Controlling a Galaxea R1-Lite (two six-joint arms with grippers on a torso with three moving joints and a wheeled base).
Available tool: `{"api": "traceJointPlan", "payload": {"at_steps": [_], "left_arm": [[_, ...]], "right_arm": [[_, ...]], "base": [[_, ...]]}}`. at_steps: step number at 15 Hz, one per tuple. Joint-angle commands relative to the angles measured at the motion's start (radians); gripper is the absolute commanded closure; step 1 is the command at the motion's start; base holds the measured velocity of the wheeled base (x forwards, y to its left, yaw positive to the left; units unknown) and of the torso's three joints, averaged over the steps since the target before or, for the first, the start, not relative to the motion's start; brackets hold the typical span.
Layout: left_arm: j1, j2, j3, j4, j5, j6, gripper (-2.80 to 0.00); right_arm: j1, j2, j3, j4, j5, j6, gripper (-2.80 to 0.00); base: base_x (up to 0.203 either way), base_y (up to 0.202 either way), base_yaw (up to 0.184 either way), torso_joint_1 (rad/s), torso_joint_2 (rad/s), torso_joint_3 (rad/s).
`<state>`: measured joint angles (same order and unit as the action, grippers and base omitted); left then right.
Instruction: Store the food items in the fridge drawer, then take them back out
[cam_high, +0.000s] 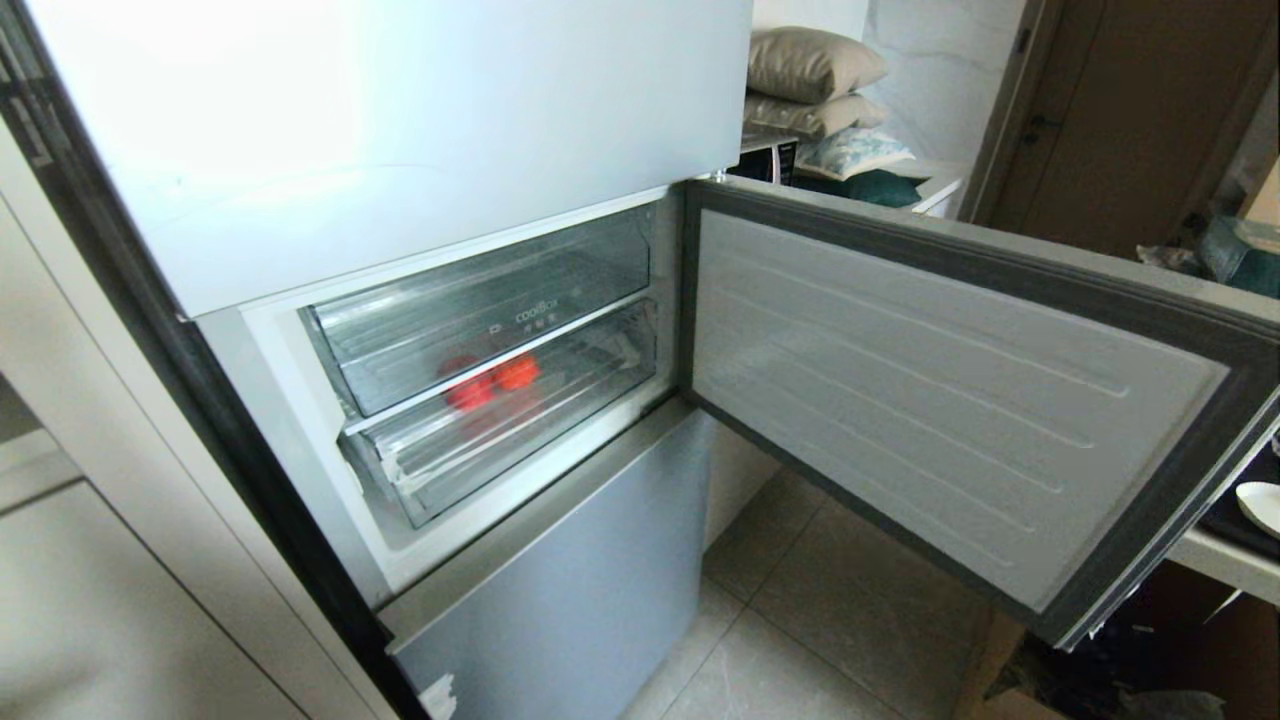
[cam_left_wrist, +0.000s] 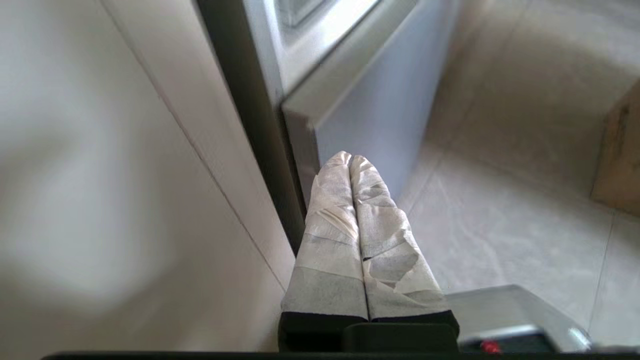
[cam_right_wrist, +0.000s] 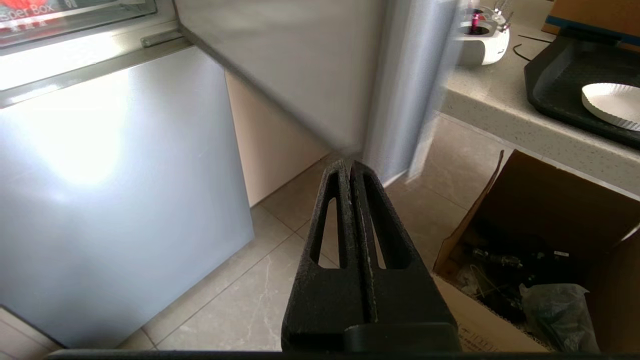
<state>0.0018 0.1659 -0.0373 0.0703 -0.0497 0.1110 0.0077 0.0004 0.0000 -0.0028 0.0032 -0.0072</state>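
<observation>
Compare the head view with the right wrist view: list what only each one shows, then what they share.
Only the head view: the ribbed inner face of the open fridge door, stacked beige pillows.
Only the right wrist view: the black right gripper, jaws shut, an open brown cardboard box, a white paper plate on a black tray.
Both: red fruit behind the clear plastic fridge drawer, the pale blue-grey lower fridge door and tiled floor.
</observation>
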Motion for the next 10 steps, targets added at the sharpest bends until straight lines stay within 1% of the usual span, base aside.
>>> {"api": "traceJointPlan", "payload": {"at_steps": [1,2,3,4,5,6,10], "left_arm": [[-0.009,-0.157,0.010,0.005,-0.008,0.029,0.00],[-0.010,-0.167,0.022,-0.029,-0.011,0.058,0.00],[-0.011,-0.166,0.037,-0.066,-0.009,0.051,0.00],[-0.010,-0.166,0.037,-0.067,0.002,-0.001,0.00],[-0.010,-0.166,0.037,-0.070,0.027,-0.073,0.00],[-0.010,-0.166,0.037,-0.072,0.050,-0.122,0.00],[-0.010,-0.166,0.037,-0.073,0.054,-0.117,0.00]], "right_arm": [[0.000,0.001,0.000,0.000,0.000,-0.002,0.00],[0.000,0.001,0.000,0.000,0.000,0.000,0.00],[0.000,0.001,0.000,0.000,0.000,0.000,0.00],[0.000,0.001,0.000,0.000,0.000,0.000,0.00],[0.000,0.001,0.000,0.000,0.000,0.000,0.00],[0.000,0.001,0.000,0.000,0.000,0.000,0.00],[0.000,0.001,0.000,0.000,0.000,0.000,0.00]], "base": [[0.000,0.000,0.000,0.000,0.00,0.000],[0.000,0.000,0.000,0.000,0.00,0.000],[0.000,0.000,0.000,0.000,0.00,0.000],[0.000,0.000,0.000,0.000,0.00,0.000],[0.000,0.000,0.000,0.000,0.00,0.000],[0.000,0.000,0.000,0.000,0.00,0.000],[0.000,0.000,0.000,0.000,0.00,0.000]]}}
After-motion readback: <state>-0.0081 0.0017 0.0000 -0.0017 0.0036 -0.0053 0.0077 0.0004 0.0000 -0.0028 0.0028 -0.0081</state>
